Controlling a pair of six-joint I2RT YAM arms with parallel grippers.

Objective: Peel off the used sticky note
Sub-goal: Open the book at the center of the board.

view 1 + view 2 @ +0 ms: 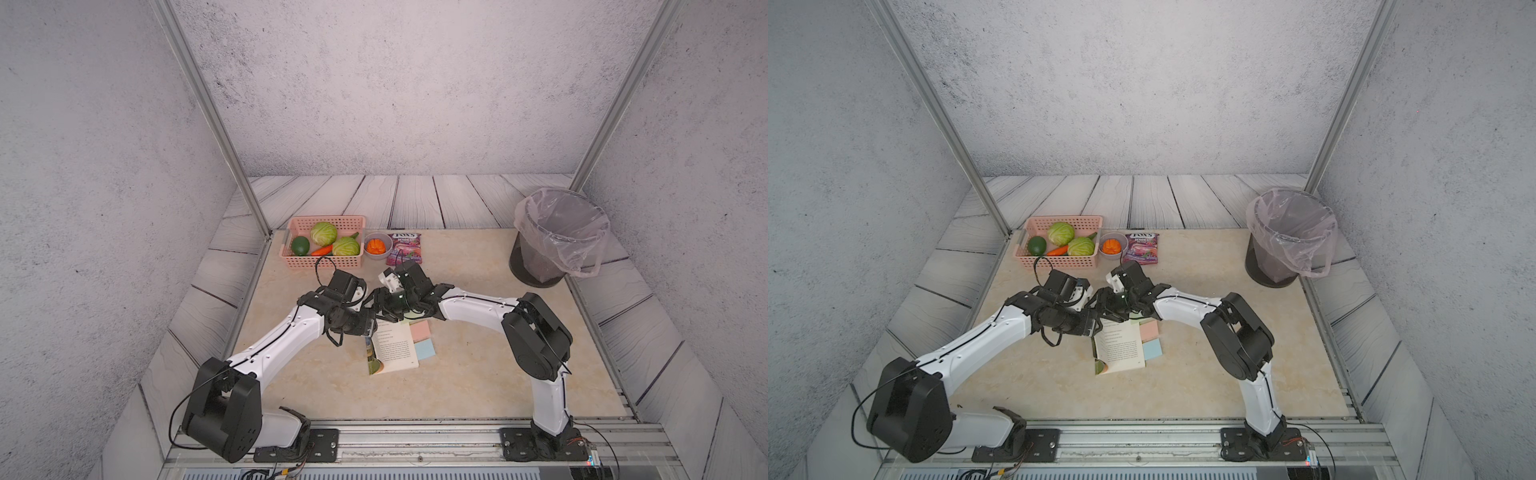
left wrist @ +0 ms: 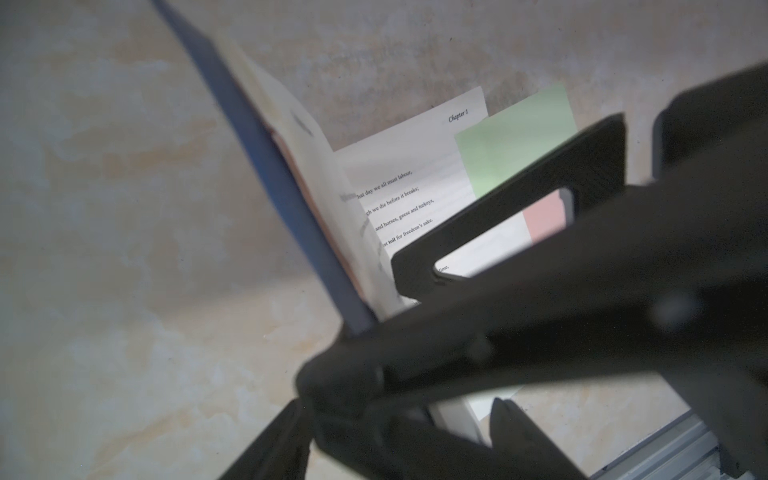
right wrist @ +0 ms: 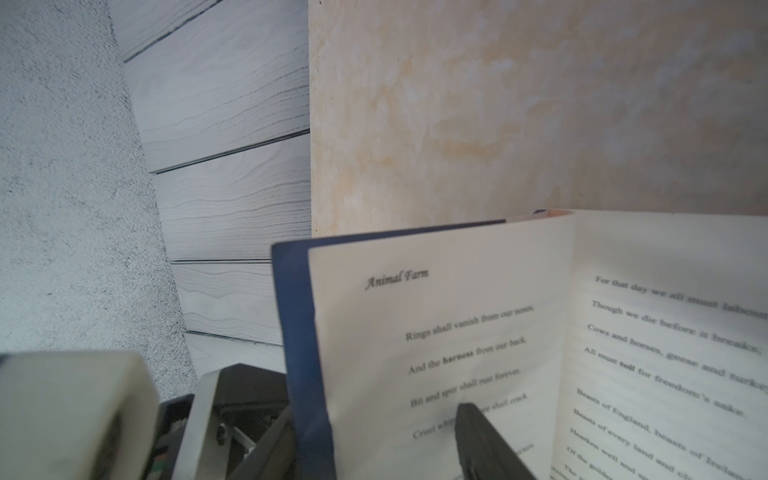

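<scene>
Left gripper [image 2: 365, 328] and right gripper [image 3: 374, 444] at raised cover [image 3: 291, 311] of open Animal Farm paperback [image 1: 395, 349], either's grip indeterminate; green sticky note [image 2: 515, 141] on the page, unpeeled; removal outstanding.

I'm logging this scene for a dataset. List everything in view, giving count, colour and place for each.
book: 1, white pages, blue cover, open mid-table
green sticky note: 1, green, on the page's far corner
pink sticky note: 1, pink, at the page's outer edge
blue sticky note: 1, blue, just below the pink one
basket: 1, pink, far left
cabbages: 2, green, in basket
avocado: 1, dark green, in basket
carrot: 1, orange, in basket
bowl: 1, grey, beside basket
candy bag: 1, purple, beside bowl
bin: 1, dark, clear liner, far right
table: 1, beige
left gripper: 1, black, at book's far edge
right gripper: 1, black, likewise
</scene>
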